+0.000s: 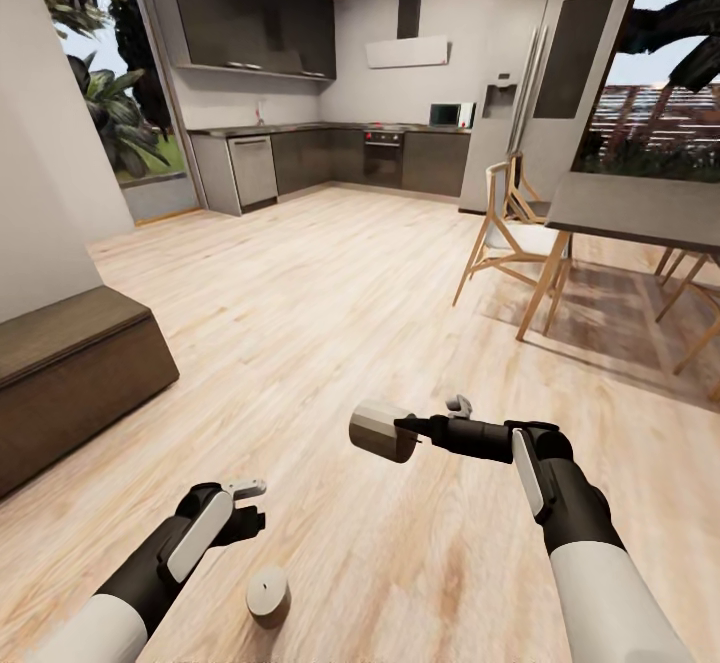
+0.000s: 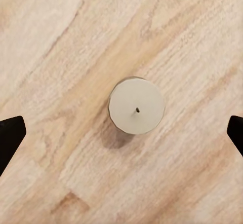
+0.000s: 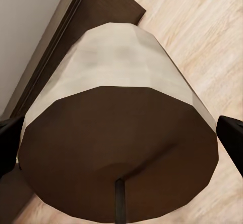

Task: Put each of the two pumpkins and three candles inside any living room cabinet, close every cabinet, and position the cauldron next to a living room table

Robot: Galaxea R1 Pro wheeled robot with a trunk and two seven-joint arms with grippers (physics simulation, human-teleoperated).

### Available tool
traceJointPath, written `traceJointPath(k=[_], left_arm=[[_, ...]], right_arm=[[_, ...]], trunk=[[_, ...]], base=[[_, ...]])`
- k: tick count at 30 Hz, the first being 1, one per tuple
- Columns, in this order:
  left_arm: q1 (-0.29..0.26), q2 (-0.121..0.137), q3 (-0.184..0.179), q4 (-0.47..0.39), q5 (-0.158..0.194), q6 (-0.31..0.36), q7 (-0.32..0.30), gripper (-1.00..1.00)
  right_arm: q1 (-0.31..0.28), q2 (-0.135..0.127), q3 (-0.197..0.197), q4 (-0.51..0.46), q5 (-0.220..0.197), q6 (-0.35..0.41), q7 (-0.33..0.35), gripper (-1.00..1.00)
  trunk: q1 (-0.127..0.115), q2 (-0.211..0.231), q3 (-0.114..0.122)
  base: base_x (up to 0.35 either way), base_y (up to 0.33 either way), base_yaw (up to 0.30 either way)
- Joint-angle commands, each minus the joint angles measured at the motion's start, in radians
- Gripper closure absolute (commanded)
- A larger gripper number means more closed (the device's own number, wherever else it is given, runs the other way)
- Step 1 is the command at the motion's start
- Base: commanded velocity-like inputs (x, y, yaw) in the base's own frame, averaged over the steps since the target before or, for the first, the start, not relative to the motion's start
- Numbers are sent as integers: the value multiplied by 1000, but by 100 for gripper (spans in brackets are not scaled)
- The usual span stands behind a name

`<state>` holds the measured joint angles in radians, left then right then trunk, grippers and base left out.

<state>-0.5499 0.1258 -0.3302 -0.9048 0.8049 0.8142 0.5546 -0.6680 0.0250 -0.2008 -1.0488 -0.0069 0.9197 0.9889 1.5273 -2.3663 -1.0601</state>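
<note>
A squat cream candle (image 1: 268, 596) stands upright on the wooden floor just in front of me. My left gripper (image 1: 245, 508) hovers above it, open. In the left wrist view the candle (image 2: 136, 106) lies centred between the spread fingertips (image 2: 10, 138), untouched. My right gripper (image 1: 405, 430) is held out over the floor, shut on a second candle (image 1: 383, 431) tipped on its side. In the right wrist view that candle (image 3: 119, 122) sits between the fingers. The low dark-brown cabinet (image 1: 70, 383) stands against the left wall with its fronts shut, and its end (image 3: 109, 6) shows past the held candle.
A tall dining table (image 1: 630, 208) with wooden chairs (image 1: 510, 233) stands on the wooden floor at the right. Grey kitchen units (image 1: 330, 158) and a fridge (image 1: 510, 93) line the far wall. Open wooden floor (image 1: 330, 313) stretches between me and the kitchen.
</note>
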Motion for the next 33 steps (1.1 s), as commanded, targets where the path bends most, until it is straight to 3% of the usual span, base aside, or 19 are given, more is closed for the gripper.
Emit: traceJointPath(k=[1, 19, 33], left_arm=[[-1, 1, -4, -1, 11, 0, 10, -100], [-1, 0, -6, -3, 11, 0, 8, -100], [-1, 1, -6, -6, 8, 0, 9, -100]], right_arm=[[-1, 1, -3, 0, -3, 9, 3, 100], [-1, 1, -2, 0, -3, 10, 2, 100], [-1, 1, -2, 1, -2, 8, 3, 100]], trunk=[[4, -8, -4], [73, -134, -61], [79, -137, -115]], base=[[0, 0, 0], [0, 0, 0], [0, 0, 0]])
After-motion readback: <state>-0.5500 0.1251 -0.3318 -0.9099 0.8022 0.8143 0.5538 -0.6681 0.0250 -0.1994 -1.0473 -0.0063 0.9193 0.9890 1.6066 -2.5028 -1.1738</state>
